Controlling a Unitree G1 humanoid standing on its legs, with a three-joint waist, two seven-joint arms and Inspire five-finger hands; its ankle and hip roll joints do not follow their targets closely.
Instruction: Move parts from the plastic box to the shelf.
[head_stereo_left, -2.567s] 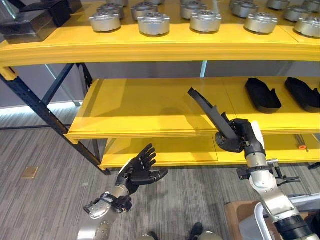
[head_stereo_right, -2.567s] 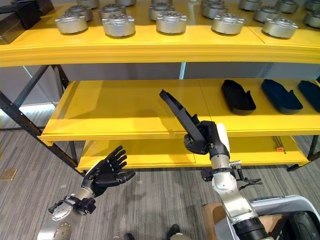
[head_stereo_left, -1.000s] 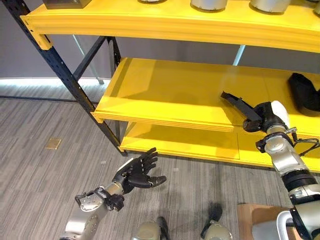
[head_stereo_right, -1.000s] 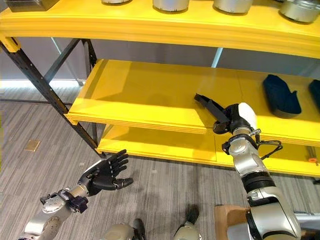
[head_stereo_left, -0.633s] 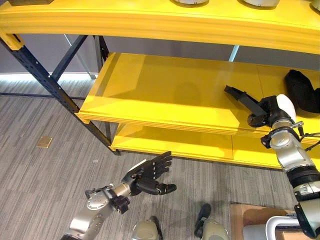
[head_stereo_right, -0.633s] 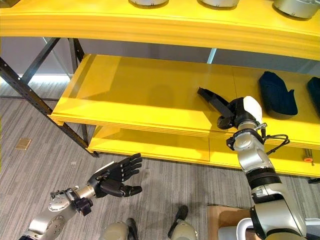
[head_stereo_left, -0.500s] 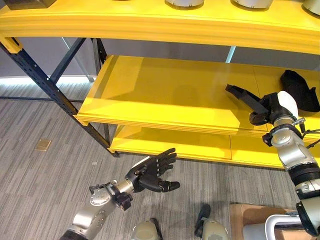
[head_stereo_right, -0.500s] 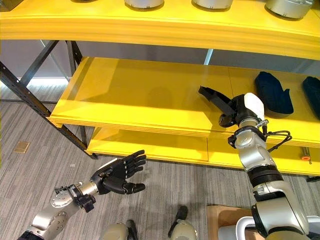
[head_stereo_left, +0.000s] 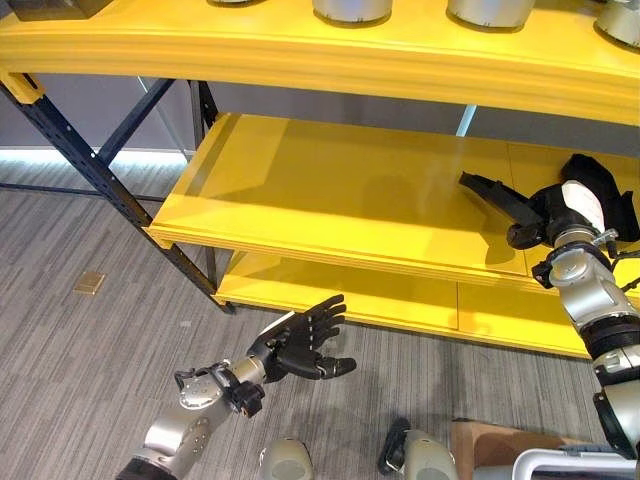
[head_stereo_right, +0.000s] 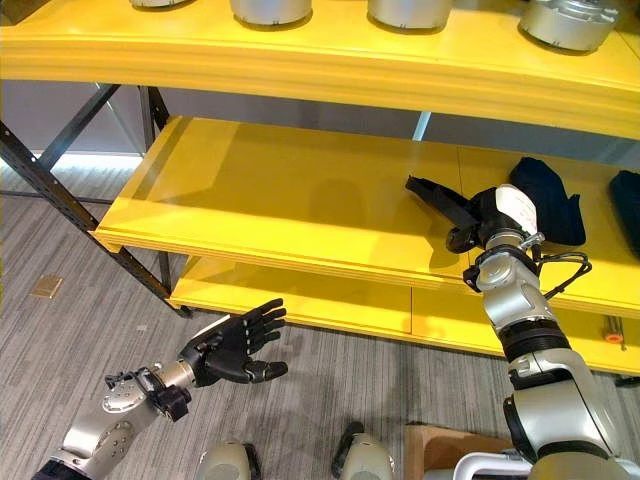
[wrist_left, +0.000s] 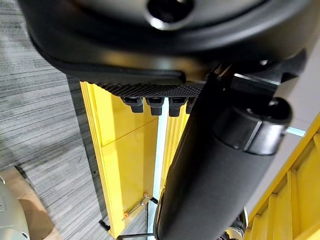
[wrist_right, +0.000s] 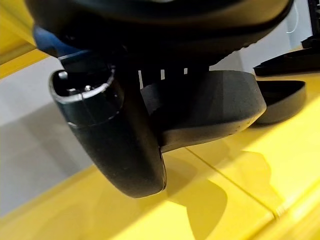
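The right hand has its fingers curled round one end of a long, flat, matte black part, whose free end slants just above the smooth yellow middle shelf. Another black part lies on that shelf just beyond the hand, and the right wrist view shows the held part's thick rounded edge close over the glossy shelf. The left hand hangs open and empty over the grey ribbed floor, below the shelf; round silver metal parts stand on the top board.
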